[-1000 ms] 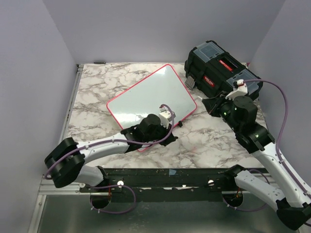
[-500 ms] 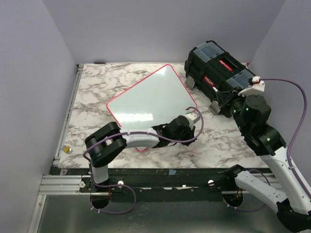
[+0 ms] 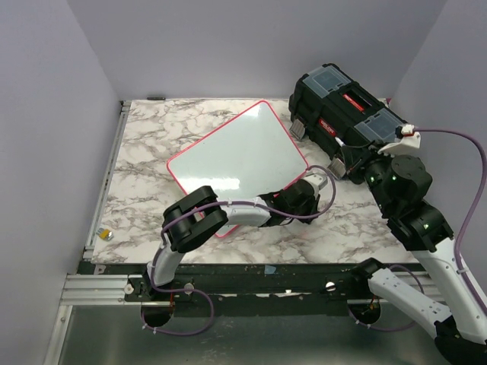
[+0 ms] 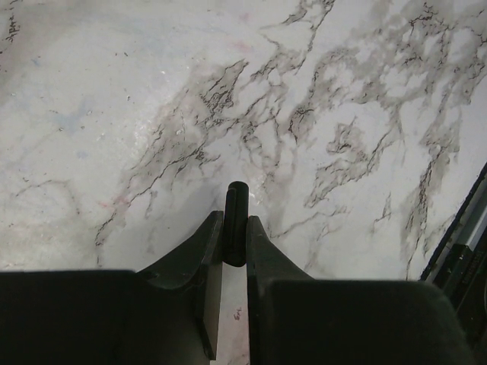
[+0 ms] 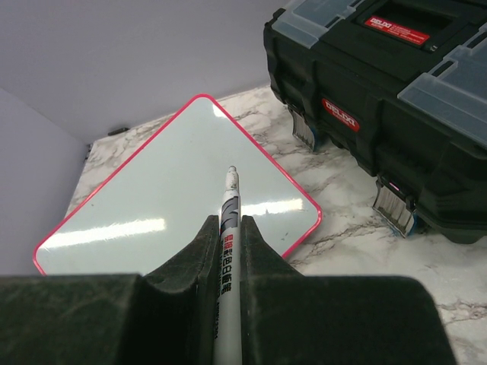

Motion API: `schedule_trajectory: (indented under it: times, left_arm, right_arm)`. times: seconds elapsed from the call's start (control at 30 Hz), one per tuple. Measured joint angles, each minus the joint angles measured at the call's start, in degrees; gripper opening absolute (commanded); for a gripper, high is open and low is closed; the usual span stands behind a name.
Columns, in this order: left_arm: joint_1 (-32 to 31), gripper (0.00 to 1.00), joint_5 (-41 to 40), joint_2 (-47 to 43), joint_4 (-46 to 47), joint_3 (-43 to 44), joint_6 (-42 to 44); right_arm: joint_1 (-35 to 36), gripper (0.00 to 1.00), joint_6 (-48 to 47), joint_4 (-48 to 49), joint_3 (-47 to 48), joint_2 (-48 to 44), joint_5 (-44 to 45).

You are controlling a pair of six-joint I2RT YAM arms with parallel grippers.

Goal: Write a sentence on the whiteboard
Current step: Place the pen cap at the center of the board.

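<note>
Fingers (image 5: pixel 199 255) of the right gripper (image 5: pixel 228 222) were clamped on a white marker (image 5: pixel 230 190), whiteboard (image 5: pixel 144 205) lying at twelve o'clock beyond its tip; left gripper (image 4: pixel 233 220) pinched a black cap (image 4: pixel 237 194).

I'm seeing the whiteboard (image 3: pixel 236 152) plain white with a red-pink rim, surface (image 3: pixel 144 144) white marble veined grey-black, toolbox (image 3: pixel 346 110) black with red labels, marker (image 5: pixel 228 220) white, cap (image 4: pixel 236 220) black.

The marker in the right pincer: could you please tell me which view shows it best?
The right wrist view: the marker fills the centre, clamped in the right pincer, tip toward the whiteboard. In the top view it is too small to make out; the left wrist view misses it.
</note>
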Motion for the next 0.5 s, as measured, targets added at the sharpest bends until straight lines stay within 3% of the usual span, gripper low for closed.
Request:
schedule_trajectory:
  times: [0.17, 0.27, 0.33, 0.5]
  left_arm:
    - [0.0, 0.3, -0.3, 0.9, -1.1, 1.3, 0.1]
    - [0.0, 0.56, -0.4, 0.9, -1.7, 2.0, 0.5]
    - [0.0, 0.68, -0.5, 0.9, -1.8, 2.2, 0.9]
    - [0.0, 0.74, -1.7, 0.0, -1.8, 0.9, 2.3]
  right_arm:
    - [0.0, 0.01, 0.1, -0.1, -0.2, 0.0, -0.1]
    - [0.0, 0.01, 0.2, -0.2, -0.2, 0.0, -0.3]
    - [0.0, 0.01, 0.2, -0.3, -0.2, -0.1, -0.5]
    - [0.0, 0.01, 0.4, -1.4, -0.1, -0.4, -0.9]
